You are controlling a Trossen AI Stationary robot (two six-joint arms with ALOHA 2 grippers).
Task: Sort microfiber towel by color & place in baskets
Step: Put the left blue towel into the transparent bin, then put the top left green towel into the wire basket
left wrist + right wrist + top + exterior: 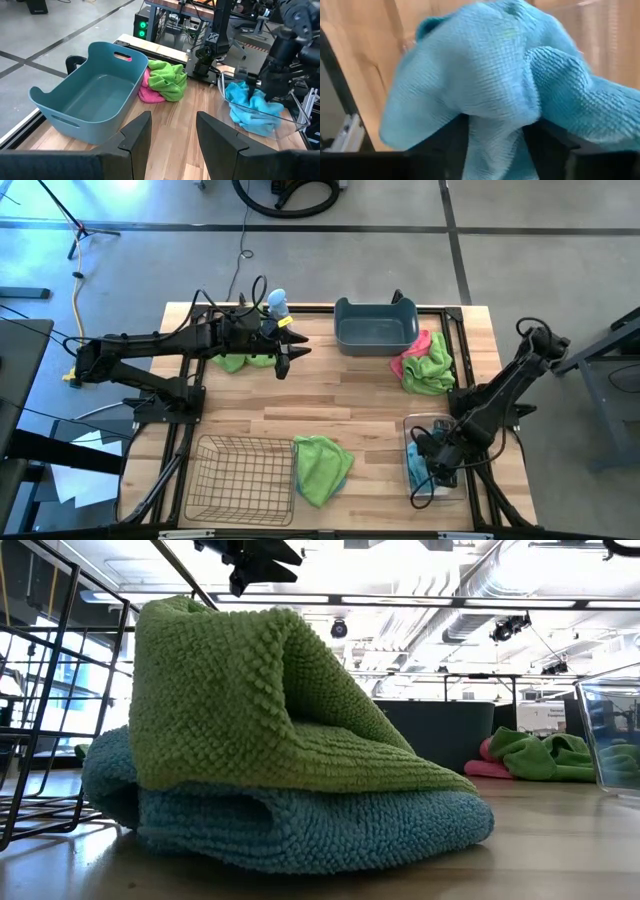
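My right gripper (432, 465) reaches down into the clear bin (440, 425) at the table's right near corner and is opening on a blue towel (490, 75). My left gripper (172, 120) is open and hovers near the far edge, pointing toward the blue-grey tub (95, 100). A green towel (240, 362) lies on the table under the left arm. A green towel lies on top of a blue one (322, 468) beside the wire basket (240, 480). A pink and green pile (425, 360) lies against the tub's right side. My right gripper is letting go of a bunched fold of the blue towel (495, 132) between its two fingers, coming from above and pointing down into the clear bin. The towel bulges out past the fingers, and its bulk lies inside the bin (250, 107).
A small spray bottle (277, 302) stands at the far edge beside the left arm. In the low view the green-on-blue pile (270, 740) fills the near middle of the table. Bare wood shows at the table's centre, between the tub and the pile.
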